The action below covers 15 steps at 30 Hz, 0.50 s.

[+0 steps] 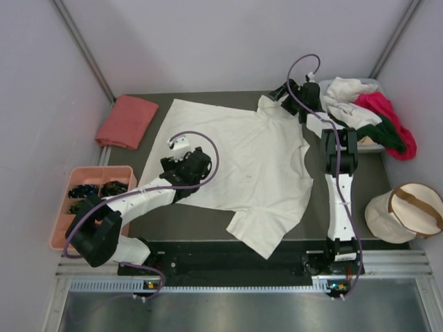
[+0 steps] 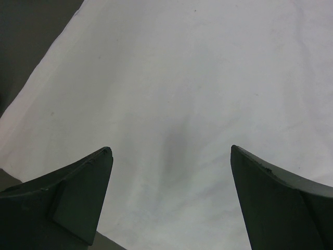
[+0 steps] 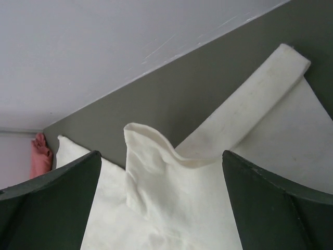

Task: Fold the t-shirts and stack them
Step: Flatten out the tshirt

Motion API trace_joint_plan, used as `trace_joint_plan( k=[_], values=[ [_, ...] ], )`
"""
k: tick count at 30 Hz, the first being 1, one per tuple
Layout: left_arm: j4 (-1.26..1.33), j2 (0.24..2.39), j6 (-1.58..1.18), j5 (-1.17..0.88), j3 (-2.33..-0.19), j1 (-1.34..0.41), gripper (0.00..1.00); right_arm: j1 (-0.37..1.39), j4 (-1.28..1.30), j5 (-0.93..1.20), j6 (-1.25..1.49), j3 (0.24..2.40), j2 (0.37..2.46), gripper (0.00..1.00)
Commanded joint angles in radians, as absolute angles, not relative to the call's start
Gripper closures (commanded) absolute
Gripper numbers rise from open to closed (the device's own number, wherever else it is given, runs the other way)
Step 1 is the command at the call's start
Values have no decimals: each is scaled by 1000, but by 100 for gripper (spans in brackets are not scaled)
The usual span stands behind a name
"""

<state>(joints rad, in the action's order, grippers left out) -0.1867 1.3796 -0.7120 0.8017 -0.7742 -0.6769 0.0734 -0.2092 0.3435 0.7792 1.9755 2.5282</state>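
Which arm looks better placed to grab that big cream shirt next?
Right, probably. The right end effector is open at a raised fold of the large cream-white cotton t-shirt, easy to pinch. The left end effector is open over flat cloth, no edge between its fingers.

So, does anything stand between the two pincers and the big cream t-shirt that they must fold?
Nothing visible does. The left pincer is open over bare cloth of the cream t-shirt; the right pincer is open at a raised fold on its far edge.
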Motion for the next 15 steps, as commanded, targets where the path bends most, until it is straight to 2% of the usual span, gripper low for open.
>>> trace_joint_plan(
  k=[1, 15],
  values=[
    [-184, 1374, -719, 827, -805, -680, 1, 71, -196, 345, 805, 2063, 2586, 1],
    [-195, 1371, -732, 834, -798, -681, 1, 69, -169, 376, 827, 2123, 2620, 1]
  ],
)
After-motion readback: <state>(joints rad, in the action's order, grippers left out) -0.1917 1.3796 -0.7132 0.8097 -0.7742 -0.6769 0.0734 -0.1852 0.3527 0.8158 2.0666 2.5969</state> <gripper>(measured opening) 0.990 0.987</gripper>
